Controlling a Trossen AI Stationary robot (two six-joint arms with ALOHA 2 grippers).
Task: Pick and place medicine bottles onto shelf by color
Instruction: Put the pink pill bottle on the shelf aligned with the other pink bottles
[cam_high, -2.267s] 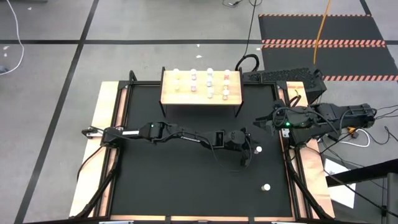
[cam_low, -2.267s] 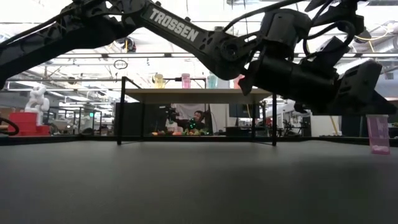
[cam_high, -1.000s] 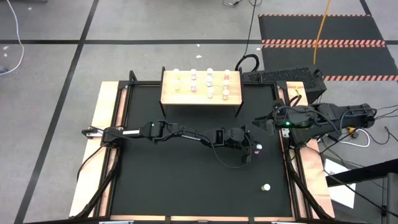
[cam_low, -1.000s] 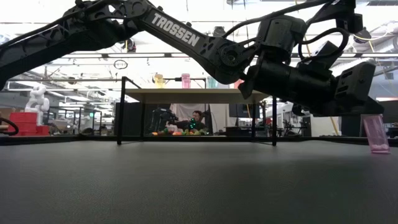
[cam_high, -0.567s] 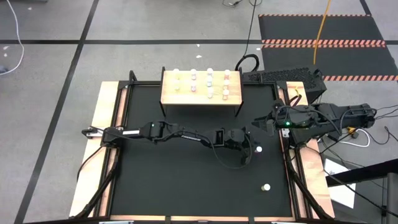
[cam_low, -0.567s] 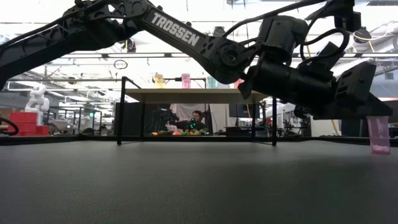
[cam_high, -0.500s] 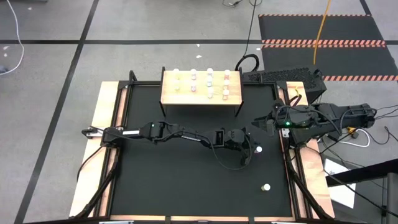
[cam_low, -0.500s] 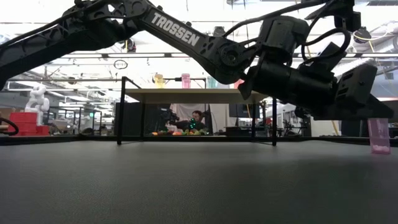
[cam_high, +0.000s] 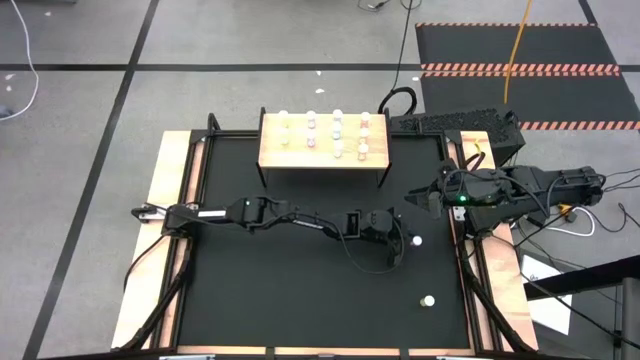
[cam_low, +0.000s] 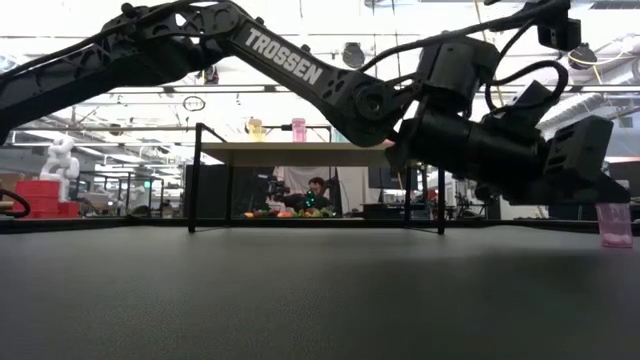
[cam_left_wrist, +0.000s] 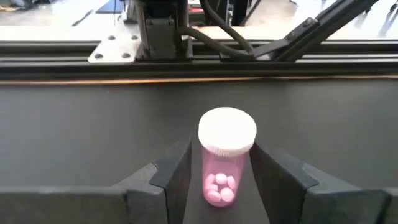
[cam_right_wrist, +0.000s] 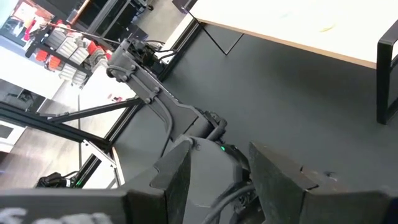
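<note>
Left wrist view is showing a pink bottle (cam_left_wrist: 226, 158), white-capped and upright on the black table (cam_high: 280, 290), standing between the two dark fingers (cam_left_wrist: 171, 177) of the left gripper (cam_high: 405, 240); the fingers are flanking its body closely, though whether they are actually pressing on it cannot be told. High view is placing this gripper low over the mat toward the right side, with the bottle's cap at its tip. The step in hand is judged to be the grasp of this pink bottle; the next move is calling for a firm pinch, a lift, and a carry toward the shelf (cam_high: 322, 155) at the far edge, where other bottles are already standing in rows, a pink one among them. A second loose bottle (cam_high: 428, 300) is waiting near the right front corner, well apart. The right gripper (cam_high: 422, 198) is idling at the table's right edge, its fingers standing apart with nothing between them. Nothing is lying in the path to the shelf, but the bottles already there are leaving little spare room, so careless placement is risking a knock.
</note>
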